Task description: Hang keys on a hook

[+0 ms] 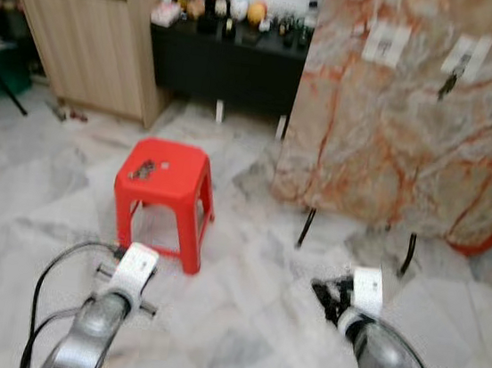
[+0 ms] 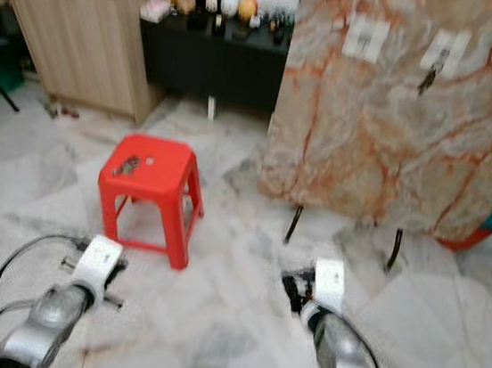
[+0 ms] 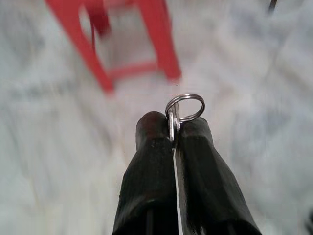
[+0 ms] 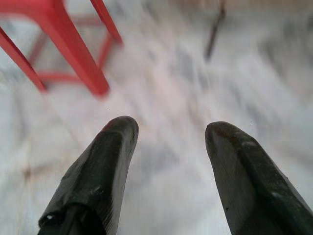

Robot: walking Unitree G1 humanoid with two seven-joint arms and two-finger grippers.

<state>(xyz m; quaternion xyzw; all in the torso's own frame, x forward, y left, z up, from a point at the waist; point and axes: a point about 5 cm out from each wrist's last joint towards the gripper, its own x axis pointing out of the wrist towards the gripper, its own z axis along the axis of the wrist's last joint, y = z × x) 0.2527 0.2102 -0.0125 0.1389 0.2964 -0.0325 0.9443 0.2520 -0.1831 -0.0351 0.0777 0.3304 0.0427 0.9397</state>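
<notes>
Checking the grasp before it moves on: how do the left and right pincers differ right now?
The left pincer is shut on a key ring; the right pincer is open and holds nothing. Both have black fingers and hang low over the marble floor near the red stool.

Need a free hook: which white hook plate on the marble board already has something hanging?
The plate with a dark item dangling below its edge; its left neighbour looks bare.
</notes>
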